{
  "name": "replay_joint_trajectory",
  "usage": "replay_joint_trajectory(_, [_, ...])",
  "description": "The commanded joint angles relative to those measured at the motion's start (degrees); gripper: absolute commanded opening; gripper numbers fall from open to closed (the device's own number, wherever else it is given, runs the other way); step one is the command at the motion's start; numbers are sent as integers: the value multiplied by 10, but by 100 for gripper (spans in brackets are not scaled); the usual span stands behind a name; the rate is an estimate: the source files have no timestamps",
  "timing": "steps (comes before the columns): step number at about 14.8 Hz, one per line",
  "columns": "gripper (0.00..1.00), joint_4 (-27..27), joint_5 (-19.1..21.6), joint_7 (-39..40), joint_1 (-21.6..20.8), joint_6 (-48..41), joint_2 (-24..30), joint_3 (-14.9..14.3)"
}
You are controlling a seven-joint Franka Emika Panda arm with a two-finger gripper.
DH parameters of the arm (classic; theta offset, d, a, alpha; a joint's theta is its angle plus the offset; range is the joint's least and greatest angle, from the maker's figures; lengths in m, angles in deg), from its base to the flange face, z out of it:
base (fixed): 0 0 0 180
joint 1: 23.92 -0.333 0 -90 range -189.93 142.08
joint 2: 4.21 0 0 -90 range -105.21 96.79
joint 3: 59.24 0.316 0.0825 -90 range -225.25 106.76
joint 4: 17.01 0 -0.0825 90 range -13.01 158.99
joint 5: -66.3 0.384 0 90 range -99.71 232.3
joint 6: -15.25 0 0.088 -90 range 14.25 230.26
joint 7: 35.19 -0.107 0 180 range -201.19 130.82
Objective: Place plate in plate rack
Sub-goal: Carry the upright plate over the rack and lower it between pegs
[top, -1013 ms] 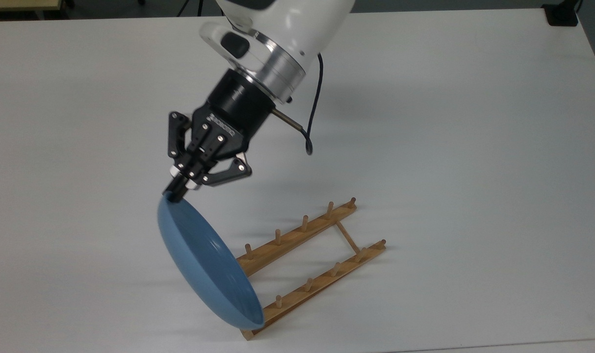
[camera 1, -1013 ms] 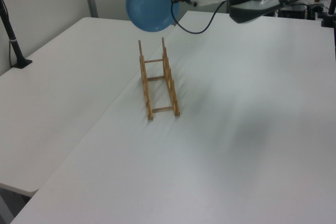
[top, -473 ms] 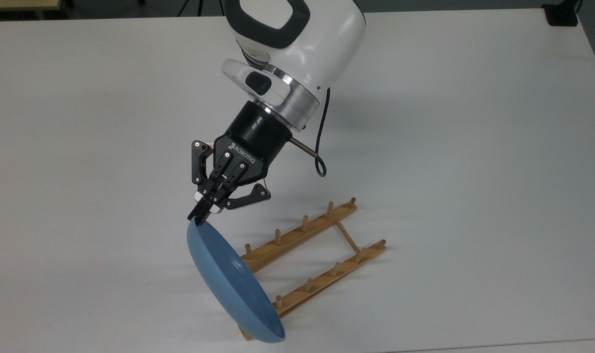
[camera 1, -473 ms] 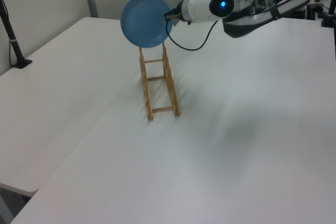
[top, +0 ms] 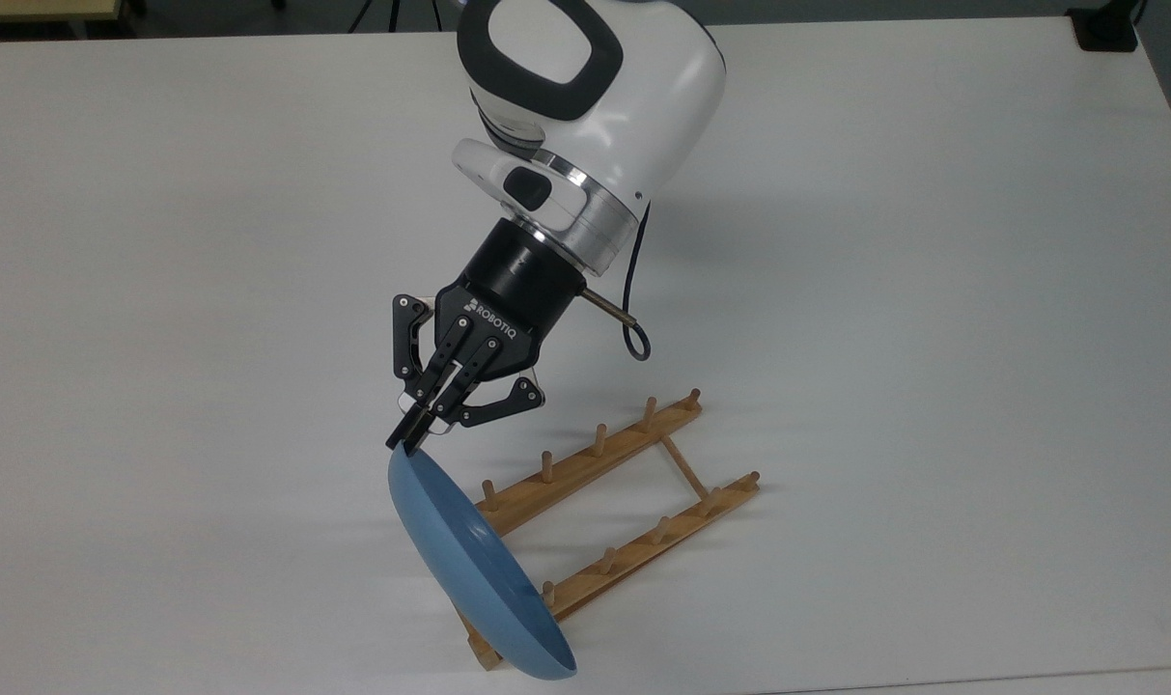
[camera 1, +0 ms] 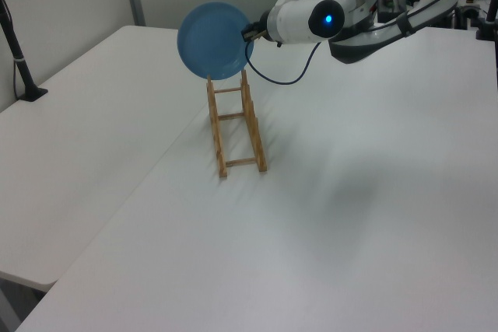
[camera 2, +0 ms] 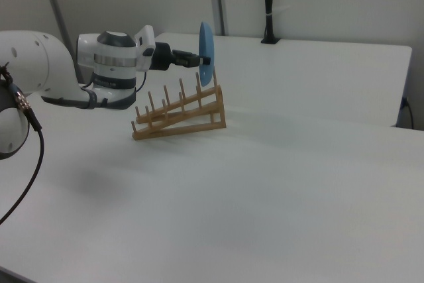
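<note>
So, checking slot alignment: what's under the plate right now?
Under the plate, held upright by the gripper, is the raised end of the plate rack. In the top view the plate covers that end's pegs, so slot alignment can't be seen.

In the top view, the plate [top: 469, 569] hides the near end of the plate rack [top: 624, 483]. The top edge cuts off the arm [top: 585, 87]. In the left view, the plate covers the rack's far pegs.
</note>
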Motion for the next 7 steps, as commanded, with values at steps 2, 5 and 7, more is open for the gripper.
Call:
replay_joint_trajectory(2, [9,-2,-25,-15,-5,-2,-6,-4])
replay_joint_trajectory(5, [37,-2,-20,-27,-4,-2,-6,-4])
replay_joint_trajectory(7, [47,-2,-20,-38,-4,-1,-6,-4])
